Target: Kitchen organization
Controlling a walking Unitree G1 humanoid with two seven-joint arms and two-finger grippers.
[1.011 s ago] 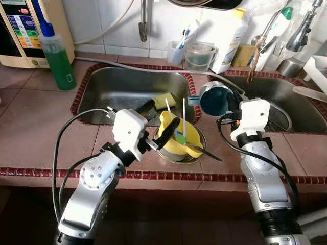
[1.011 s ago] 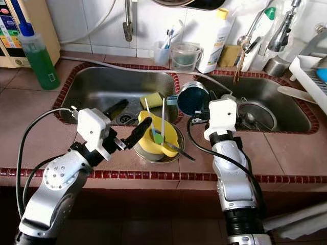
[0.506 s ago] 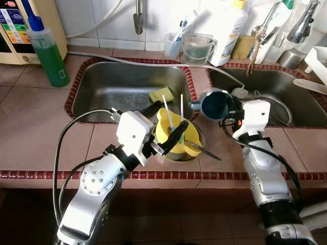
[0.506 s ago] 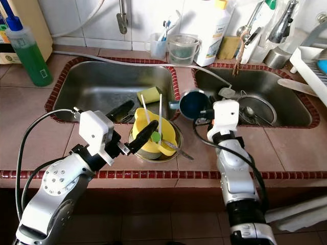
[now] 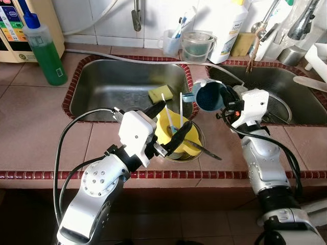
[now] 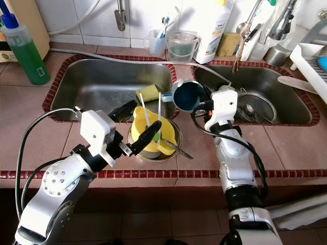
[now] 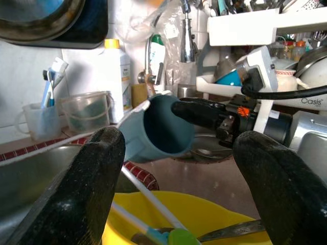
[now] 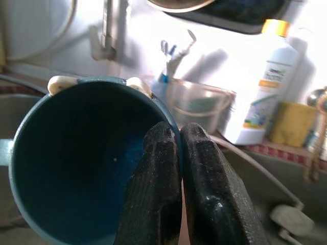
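Over the tiled divider between the two sinks: the dark blue plastic cup (image 5: 211, 96) hangs tipped on its side, mouth facing the camera, stub handle pointing to 9 o'clock.
Right gripper (image 8: 180, 153): its two black fingers (image 8: 153, 189) are pinched narrow on the blue cup's rim, one inside the wall and one outside, gripping at the cup's 3 o'clock edge; the cup is off the worktop (image 5: 30, 122).
Left gripper (image 5: 171, 124): spread wide, holding nothing, at the yellow plastic jug (image 5: 176, 133); one finger reaches to the jug's 11 o'clock side, the other lies across its 6 o'clock rim.
Yellow jug: stands in a round steel bowl (image 5: 196, 150) on the brown tiled worktop, at 5 o'clock of the left steel sink (image 5: 112, 87); two white sticks (image 5: 167, 108) and a green-tipped utensil stand in it, and a dark-handled utensil (image 5: 207, 151) pokes out toward 4 o'clock.
Cup to jug: the cup is at 1 o'clock of the jug, near but apart.
Left sink: a yellow sponge (image 5: 157, 95) lies at its 5 o'clock corner.
Green soap bottle with blue pump (image 5: 43, 53): on the worktop at 10 o'clock of the left sink.
Back ledge: a clear measuring jug (image 5: 196, 47), a toothbrush holder (image 5: 171, 42) and a white bottle with yellow cap (image 5: 227, 30) stand by the tiled wall.
Right steel sink (image 5: 286, 84): at 3 o'clock of the cup.
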